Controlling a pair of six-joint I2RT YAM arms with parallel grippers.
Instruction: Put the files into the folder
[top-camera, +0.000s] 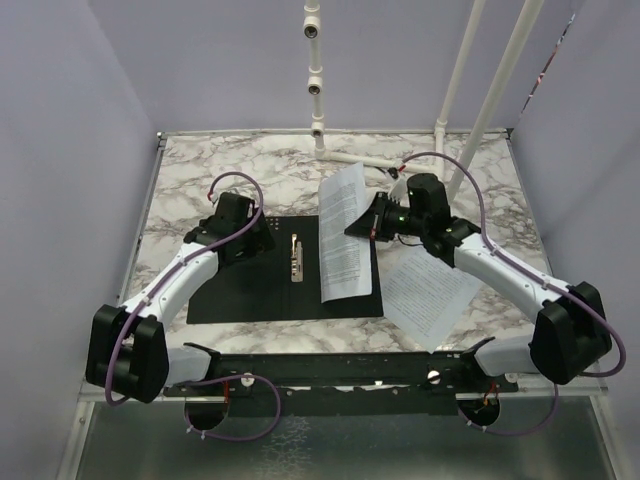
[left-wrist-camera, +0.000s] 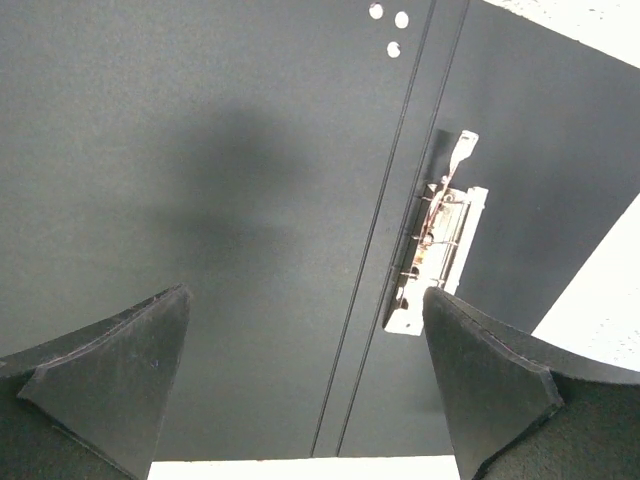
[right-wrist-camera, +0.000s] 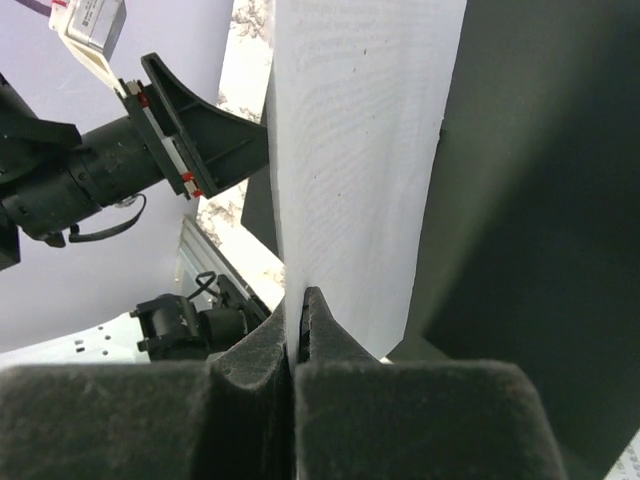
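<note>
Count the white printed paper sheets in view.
2. One white sheet is pinched in the right gripper over the open black folder; the other sheet lies on the marble table beside it. More could be stacked.

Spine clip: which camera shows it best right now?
Left wrist: the clip is close and unobstructed on the open folder, its wire and lever visible. Top external shows only a small pale strip. Right wrist does not show it.

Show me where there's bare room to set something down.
Free: the table far left behind the folder, and its near-left flap by the left hand. Crowded: right side, the right hand gripping a held sheet beside a loose sheet.
</note>
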